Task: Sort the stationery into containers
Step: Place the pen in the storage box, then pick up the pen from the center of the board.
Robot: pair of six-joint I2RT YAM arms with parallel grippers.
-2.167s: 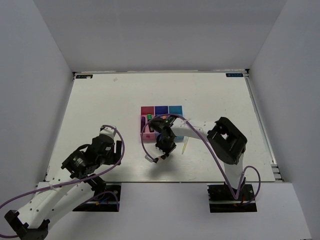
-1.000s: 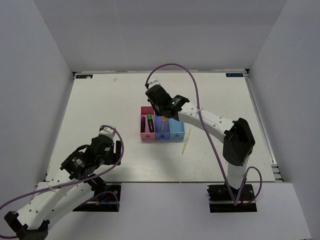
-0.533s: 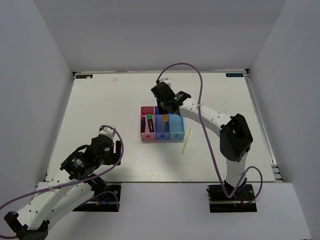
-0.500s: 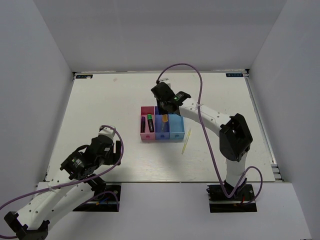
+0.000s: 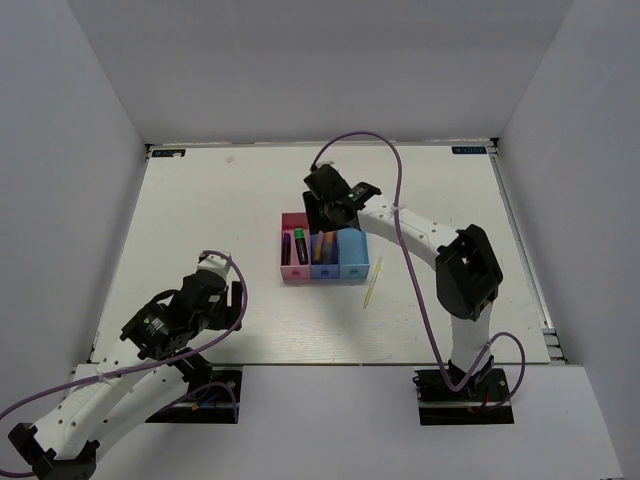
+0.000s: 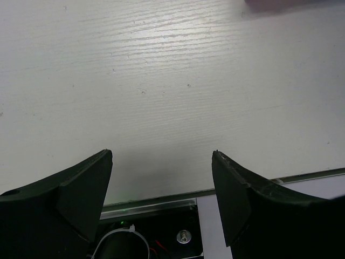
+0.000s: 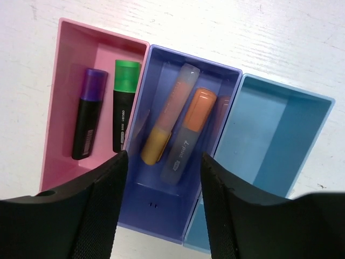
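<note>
The three joined bins stand mid-table: pink (image 5: 294, 268), blue (image 5: 323, 270), teal (image 5: 353, 262). In the right wrist view the pink bin (image 7: 59, 156) holds the purple marker (image 7: 86, 121) and the green-capped dark marker (image 7: 123, 105). The blue bin (image 7: 161, 210) holds two orange-tipped highlighters (image 7: 186, 137). The teal bin (image 7: 280, 140) is empty. The thin yellow pen (image 5: 371, 282) lies on the table right of the bins. The pink pen is out of view. My right gripper (image 7: 164, 162) hangs open and empty over the blue bin, also in the top view (image 5: 328, 215). My left gripper (image 6: 161, 156) is open and empty.
My left gripper (image 5: 200, 310) hovers over bare white table at the near left edge, with the arm's base plate (image 6: 156, 232) below it. The purple cable (image 5: 400, 200) arcs over the right arm. White walls enclose the table.
My right gripper rose from the table in front of the bins to above them and let an orange highlighter go into the blue bin. The left arm has not moved.
</note>
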